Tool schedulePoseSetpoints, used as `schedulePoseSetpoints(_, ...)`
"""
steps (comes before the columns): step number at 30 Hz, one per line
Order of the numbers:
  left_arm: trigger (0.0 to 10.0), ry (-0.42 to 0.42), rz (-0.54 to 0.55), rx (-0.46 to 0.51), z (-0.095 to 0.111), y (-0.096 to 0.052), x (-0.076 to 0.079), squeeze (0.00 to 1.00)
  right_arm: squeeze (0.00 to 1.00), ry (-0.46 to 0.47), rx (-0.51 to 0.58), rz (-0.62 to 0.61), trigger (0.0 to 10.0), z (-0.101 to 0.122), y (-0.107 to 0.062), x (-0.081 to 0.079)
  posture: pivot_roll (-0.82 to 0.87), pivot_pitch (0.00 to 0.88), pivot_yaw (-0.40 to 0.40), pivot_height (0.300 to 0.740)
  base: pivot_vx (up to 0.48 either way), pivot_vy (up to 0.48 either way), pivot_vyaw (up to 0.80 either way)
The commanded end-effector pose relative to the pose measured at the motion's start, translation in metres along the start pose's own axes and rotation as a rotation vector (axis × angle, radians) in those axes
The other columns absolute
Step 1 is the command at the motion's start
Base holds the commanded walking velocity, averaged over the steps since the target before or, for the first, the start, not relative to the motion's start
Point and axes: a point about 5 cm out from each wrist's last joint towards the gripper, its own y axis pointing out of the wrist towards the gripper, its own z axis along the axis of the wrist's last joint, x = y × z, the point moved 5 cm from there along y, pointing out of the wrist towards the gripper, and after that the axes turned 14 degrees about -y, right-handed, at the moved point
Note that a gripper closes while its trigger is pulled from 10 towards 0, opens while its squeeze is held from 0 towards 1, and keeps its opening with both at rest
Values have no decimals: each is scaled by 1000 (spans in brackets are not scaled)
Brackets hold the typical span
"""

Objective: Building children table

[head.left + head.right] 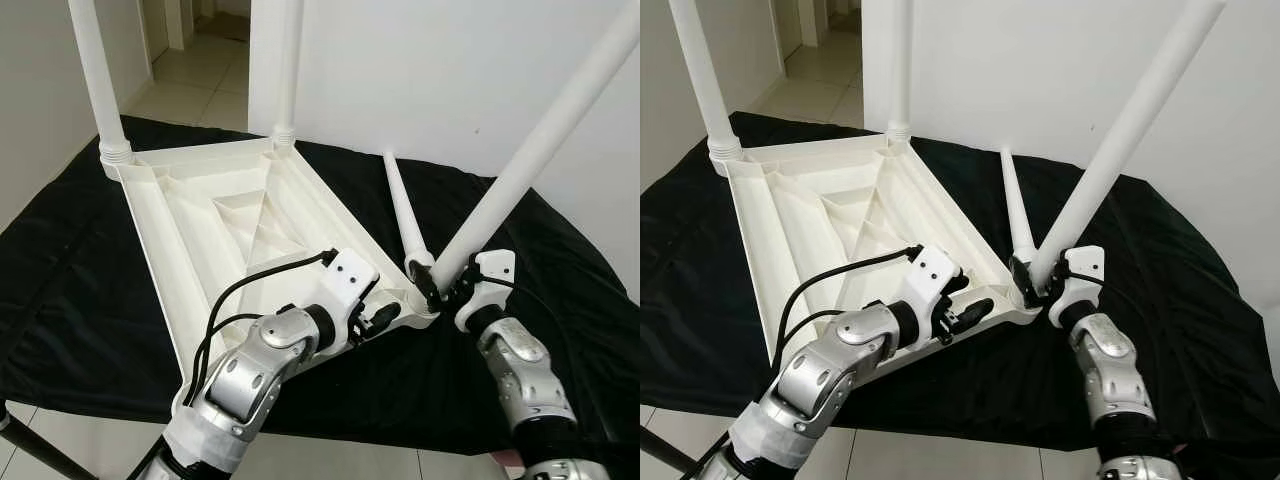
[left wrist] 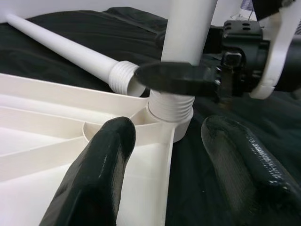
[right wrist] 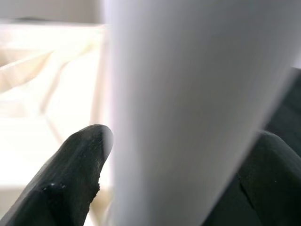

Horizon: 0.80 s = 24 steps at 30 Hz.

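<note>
Right gripper (image 1: 437, 283) clamps the tilted leg (image 1: 540, 140); left gripper (image 2: 164, 155), seemingly unclenched, straddles the tabletop (image 1: 220, 230) rim.

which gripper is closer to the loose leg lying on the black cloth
Right. The right gripper is clamped on the tilted leg right beside the loose leg's threaded end. The left gripper sits open over the tabletop's corner edge, a bit farther.

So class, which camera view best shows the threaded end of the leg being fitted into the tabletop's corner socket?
The left wrist view: the leg's threaded end sits sharp in the corner socket. Both eye views show it small beside the right gripper. The right wrist view gives a blurred shaft.
</note>
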Motion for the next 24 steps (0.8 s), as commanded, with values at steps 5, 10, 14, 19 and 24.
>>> schedulePoseSetpoints(5,10000,16,-4,-22,0,2,3,0,0,4,7,121,5451,1,-4,-2,19,0,-116,740,0,0,0)
schedulePoseSetpoints(10,10000,24,-5,-20,2,2,3,0,0,-2,-3,178,2000,-3,-6,-5,22,0,-112,740,0,0,0)
schedulePoseSetpoints(14,10000,29,-10,-24,1,1,4,0,0,5,-13,184,1569,-7,-5,-4,25,0,-114,740,0,0,0)
schedulePoseSetpoints(19,10000,31,-12,-23,2,0,4,0,0,31,-40,210,0,-16,-5,-9,32,0,-114,740,0,0,0)
schedulePoseSetpoints(24,10000,32,-12,-21,3,0,3,0,0,84,-57,195,0,-23,-6,-13,34,0,-116,740,0,0,0)
